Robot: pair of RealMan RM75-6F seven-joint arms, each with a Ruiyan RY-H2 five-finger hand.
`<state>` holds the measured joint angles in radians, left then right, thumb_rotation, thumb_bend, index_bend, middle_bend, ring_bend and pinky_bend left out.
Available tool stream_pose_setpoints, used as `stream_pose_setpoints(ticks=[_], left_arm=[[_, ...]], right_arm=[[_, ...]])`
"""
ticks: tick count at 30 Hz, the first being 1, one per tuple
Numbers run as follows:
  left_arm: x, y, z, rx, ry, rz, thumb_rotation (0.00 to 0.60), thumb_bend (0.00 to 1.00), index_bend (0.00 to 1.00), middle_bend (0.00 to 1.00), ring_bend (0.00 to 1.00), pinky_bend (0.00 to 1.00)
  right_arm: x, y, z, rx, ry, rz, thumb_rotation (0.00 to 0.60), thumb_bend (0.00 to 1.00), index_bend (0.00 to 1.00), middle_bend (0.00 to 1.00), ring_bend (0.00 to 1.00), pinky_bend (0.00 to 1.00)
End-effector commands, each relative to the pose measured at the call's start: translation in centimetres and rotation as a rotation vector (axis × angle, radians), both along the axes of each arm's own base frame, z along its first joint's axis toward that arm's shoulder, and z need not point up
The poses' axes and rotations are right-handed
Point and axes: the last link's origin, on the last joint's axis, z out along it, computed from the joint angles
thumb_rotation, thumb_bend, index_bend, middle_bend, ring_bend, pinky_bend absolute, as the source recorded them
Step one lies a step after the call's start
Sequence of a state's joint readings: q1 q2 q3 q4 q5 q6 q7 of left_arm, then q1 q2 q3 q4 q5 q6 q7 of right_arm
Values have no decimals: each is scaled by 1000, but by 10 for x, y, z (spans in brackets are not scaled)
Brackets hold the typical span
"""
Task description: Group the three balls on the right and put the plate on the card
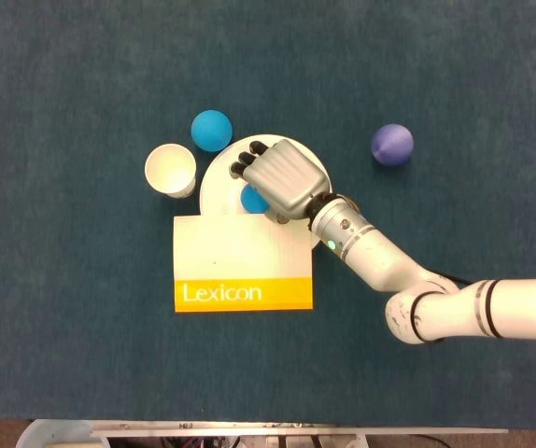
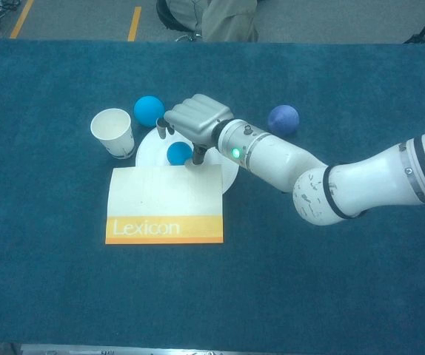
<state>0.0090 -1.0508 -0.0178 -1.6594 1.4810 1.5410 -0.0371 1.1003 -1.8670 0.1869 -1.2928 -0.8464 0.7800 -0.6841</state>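
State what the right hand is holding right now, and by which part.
Cannot be told for sure. The right hand arches over the small blue ball on the plate, fingers down around it, but no closed grip on it shows.

paper cup (image 1: 171, 170) and card (image 1: 243, 261) hem the plate (image 1: 219, 177).

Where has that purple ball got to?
The purple ball sits alone on the blue table, right of the white plate and the right robot hand, in both views.
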Motion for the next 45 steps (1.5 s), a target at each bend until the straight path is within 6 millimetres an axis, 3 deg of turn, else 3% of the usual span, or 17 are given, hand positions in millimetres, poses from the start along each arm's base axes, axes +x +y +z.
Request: stream_pose_setpoints(ticks=[1,14,29,38,45], left_arm=[[0,0,0,1,-1,-1,600,436,352,309,271,208],[-1,1,-1,-4,-6,0,600,436,353,309,271,208],[0,-1,-1,-2,-6,1,600,436,353,309,271,208],[2,-3,-1,-1,-2,-3,600,436,353,309,271,208],[2,-4,-2,-7,-2,0,600,436,354,309,271,209]], right_arm=[[0,1,-3,6,7,3,600,200,313,334,234,559],[-3,5,-6,15,24,11,600,241,352,347,276,646],[-8,5,-2,13,17,5,600,290,506,398,358,738],[-17,6,31,-11,-10,21,600,291,507,403,368,741],[-59,5,65,-47,89,51,600,290,507,403,370,741]])
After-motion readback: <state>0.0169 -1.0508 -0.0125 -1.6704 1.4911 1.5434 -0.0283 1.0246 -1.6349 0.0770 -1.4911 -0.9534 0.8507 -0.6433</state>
